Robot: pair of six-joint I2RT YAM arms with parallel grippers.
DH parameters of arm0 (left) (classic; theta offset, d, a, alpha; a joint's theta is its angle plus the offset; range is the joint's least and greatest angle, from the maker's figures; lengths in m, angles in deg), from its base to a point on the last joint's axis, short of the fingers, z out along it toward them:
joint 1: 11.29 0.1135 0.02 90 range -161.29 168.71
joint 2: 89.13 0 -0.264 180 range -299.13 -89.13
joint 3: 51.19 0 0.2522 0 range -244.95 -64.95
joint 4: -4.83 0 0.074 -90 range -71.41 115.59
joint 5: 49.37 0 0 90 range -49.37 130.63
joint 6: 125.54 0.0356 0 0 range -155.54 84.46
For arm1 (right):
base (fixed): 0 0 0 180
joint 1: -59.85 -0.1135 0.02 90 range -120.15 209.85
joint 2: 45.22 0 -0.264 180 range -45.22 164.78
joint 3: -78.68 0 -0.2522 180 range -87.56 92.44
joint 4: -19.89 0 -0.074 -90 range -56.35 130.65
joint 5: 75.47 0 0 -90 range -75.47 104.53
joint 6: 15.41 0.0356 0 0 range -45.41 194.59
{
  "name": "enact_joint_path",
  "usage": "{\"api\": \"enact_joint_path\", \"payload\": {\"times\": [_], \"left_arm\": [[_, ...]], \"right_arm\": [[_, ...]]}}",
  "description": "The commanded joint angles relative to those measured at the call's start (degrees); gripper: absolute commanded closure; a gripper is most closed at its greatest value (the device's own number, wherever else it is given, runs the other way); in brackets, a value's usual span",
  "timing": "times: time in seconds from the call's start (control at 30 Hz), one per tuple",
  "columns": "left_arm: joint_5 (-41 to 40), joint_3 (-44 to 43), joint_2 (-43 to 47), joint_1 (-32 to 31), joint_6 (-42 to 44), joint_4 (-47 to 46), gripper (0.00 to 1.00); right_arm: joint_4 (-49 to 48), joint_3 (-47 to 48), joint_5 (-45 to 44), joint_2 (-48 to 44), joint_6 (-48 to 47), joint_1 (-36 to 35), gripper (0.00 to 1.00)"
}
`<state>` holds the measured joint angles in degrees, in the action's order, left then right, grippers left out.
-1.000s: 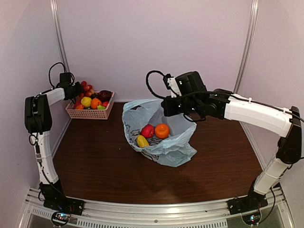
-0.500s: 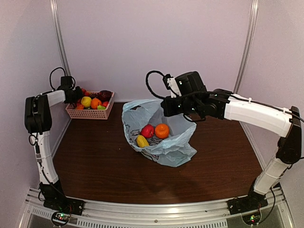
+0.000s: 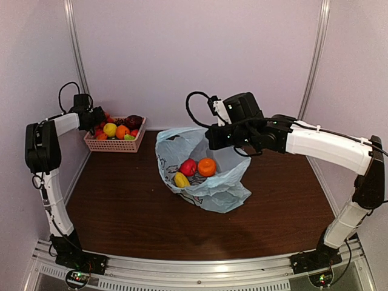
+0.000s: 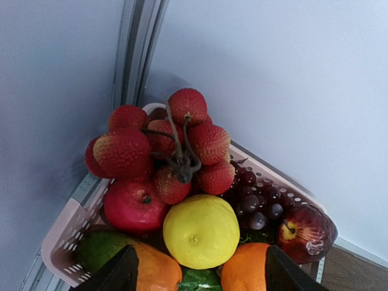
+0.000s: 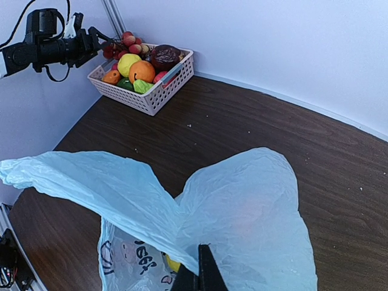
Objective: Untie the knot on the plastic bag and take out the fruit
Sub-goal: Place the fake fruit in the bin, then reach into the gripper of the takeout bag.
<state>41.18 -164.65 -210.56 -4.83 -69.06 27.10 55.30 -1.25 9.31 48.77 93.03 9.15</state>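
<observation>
Three toy fruits lie inside the plastic bag (image 3: 221, 193), which sits near the middle of the table (image 3: 133, 221) with its mouth spread open. A red round piece (image 3: 188, 167) is at the centre of the opening, an orange round piece (image 3: 207, 166) touches it at three o'clock, and a yellow oblong piece (image 3: 181, 180) lies just beside it at seven o'clock. The bag's printed side faces seven o'clock and slumps onto the wood.

The right gripper (image 5: 199, 273) reaches in from three o'clock and pinches the bag's thin blue film between closed fingers at the one o'clock part of the rim. The film is lifted there, and in the wrist view it stretches away from the grip in two pale blue sheets.

A pink lattice basket (image 3: 112, 145) stands at ten o'clock on the table, against the back wall and in the corner. The left gripper (image 4: 203, 274) hovers just above it with its jaws wide apart and gripping nothing. Below them a bunch of red berries (image 4: 163, 148) rests on top of the heap at the basket's ten o'clock end, touching a lemon (image 4: 201, 230) at its six o'clock.
</observation>
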Motion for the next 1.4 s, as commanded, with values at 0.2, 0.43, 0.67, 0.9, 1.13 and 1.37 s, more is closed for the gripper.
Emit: {"api": "enact_joint_path", "payload": {"times": [0.2,0.43,0.67,0.9,1.13,1.37], "left_arm": [[-4.6,10.4,11.6,0.4,1.8,-5.4,0.10],[2.4,24.0,24.5,0.3,6.4,-9.9,0.10],[7.4,31.0,36.0,-4.9,13.6,-0.6,0.11],[10.8,37.6,48.6,-14.1,11.5,2.2,0.11],[12.4,46.6,55.8,-26.9,6.9,1.2,0.10],[6.9,59.5,62.4,-37.1,-0.4,-3.7,0.11]], "right_arm": [[-0.4,-0.9,-0.3,-1.8,0.2,0.1,1.00],[-0.6,-1.4,-0.7,-2.7,0.2,0.1,1.00],[-0.7,-1.9,-0.5,-3.7,-0.1,0.1,1.00],[-1.4,-3.9,-0.7,-5.3,0.1,0.3,1.00],[-2.0,-4.9,-0.8,-6.4,0.4,0.3,1.00],[-1.8,-4.9,-1.2,-6.9,0.6,0.3,1.00]]}}
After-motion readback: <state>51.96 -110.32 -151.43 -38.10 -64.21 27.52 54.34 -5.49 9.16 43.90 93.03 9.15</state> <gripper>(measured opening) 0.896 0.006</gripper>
